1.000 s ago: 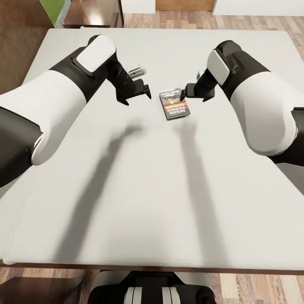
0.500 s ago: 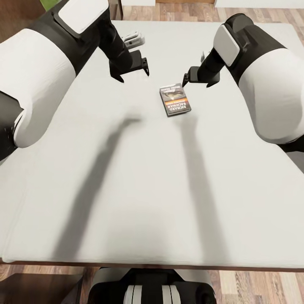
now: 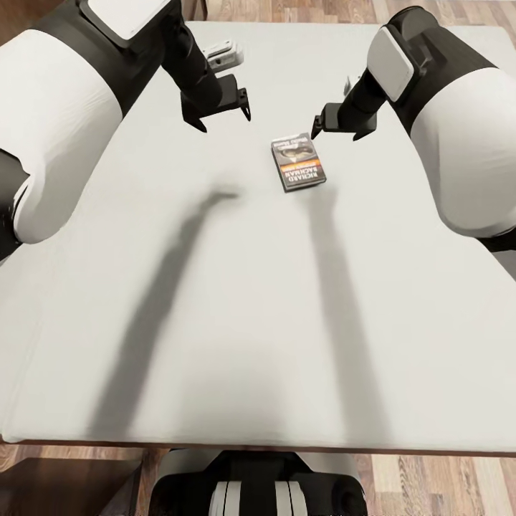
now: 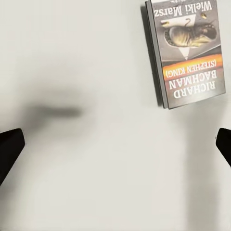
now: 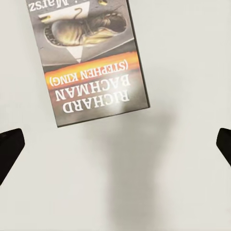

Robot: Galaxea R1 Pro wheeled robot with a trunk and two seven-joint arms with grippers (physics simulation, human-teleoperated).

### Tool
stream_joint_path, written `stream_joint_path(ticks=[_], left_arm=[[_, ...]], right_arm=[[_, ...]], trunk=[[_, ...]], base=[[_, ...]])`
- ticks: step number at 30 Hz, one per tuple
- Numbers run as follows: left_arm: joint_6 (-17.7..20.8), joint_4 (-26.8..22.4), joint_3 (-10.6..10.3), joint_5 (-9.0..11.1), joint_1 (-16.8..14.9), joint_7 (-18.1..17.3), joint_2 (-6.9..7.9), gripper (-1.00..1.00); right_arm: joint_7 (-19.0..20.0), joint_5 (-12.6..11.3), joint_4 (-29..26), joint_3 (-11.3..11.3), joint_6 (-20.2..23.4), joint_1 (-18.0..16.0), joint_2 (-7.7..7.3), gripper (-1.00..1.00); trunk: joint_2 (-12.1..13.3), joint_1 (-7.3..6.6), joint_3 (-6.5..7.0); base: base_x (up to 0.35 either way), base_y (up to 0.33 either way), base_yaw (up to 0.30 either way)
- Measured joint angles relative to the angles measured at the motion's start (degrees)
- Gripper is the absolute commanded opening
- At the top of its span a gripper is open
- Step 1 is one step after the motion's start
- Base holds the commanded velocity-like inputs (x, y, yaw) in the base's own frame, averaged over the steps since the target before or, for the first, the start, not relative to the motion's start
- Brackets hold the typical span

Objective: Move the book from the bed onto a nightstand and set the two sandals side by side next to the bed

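The book (image 3: 298,162) lies flat on the off-white mattress of the bed (image 3: 251,308), its dark cover with the orange band facing up. My right gripper (image 3: 337,131) hovers open just beyond the book's far right corner, not touching it. In the right wrist view the book (image 5: 89,57) lies ahead of the open gripper (image 5: 115,147), with nothing between the black fingertips (image 5: 9,147). My left gripper (image 3: 224,118) hangs open over bare mattress to the left of the book. The left wrist view has the book (image 4: 187,50) off to one side of the open gripper (image 4: 115,149).
The bed's dark wooden frame (image 3: 251,450) runs along the near edge, with my base right against it. Brown plank floor (image 3: 444,484) lies on either side of the base and beyond the bed's far edge (image 3: 287,10). The arms' long shadows (image 3: 158,301) cross the mattress.
Both arms have risen and drawn toward the far side of the bed; the right gripper has come off the book's corner. The head view shifted slightly. The book stays put.
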Motion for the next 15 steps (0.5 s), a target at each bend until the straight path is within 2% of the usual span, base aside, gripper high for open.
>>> stream_joint_path(ticks=[15], left_arm=[[0.1, 0.2, -0.1, 0.1, -0.2, 0.9, 0.28, 1.0]], right_arm=[[-0.1, 0.2, -0.4, 0.0, 0.0, -0.2, -0.25, 1.0]], trunk=[[0.0, 0.0, -1.39]], base=[[0.0, 0.0, 0.0]])
